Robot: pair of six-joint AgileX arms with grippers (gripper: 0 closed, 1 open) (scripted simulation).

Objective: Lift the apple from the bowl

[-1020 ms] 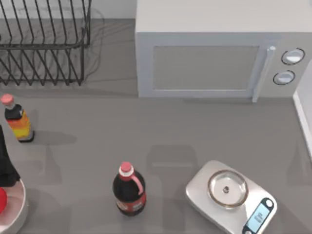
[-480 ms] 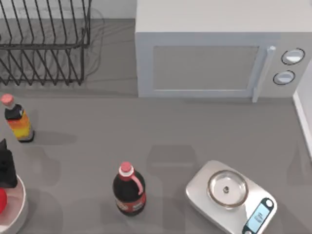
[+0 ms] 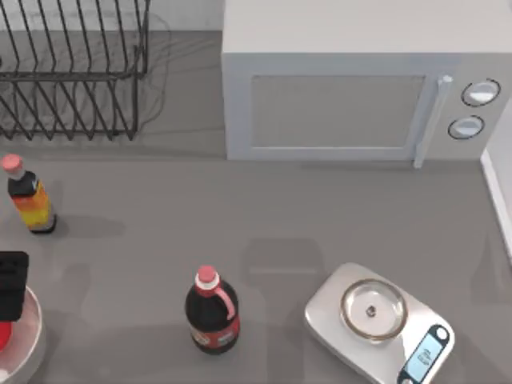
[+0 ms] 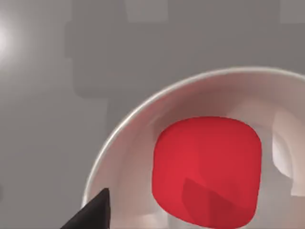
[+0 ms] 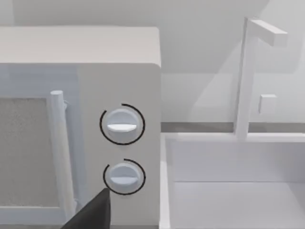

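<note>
Hovering at the top view's lower-left edge, the left gripper (image 3: pixel 11 284) overhangs the bowl (image 4: pixel 125 143). The apple (image 4: pixel 207 169) rests inside. Whether the gripper is spread cannot be told.

Grey table (image 3: pixel 320 216) — white microwave (image 3: pixel 352 96) at back, wire rack (image 3: pixel 72 72) left.

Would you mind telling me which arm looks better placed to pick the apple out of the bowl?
The left arm. Its end effector hangs over the bowl at the table's left edge, and its wrist view looks straight down on the apple. The right wrist view faces the microwave, far from it.
</note>
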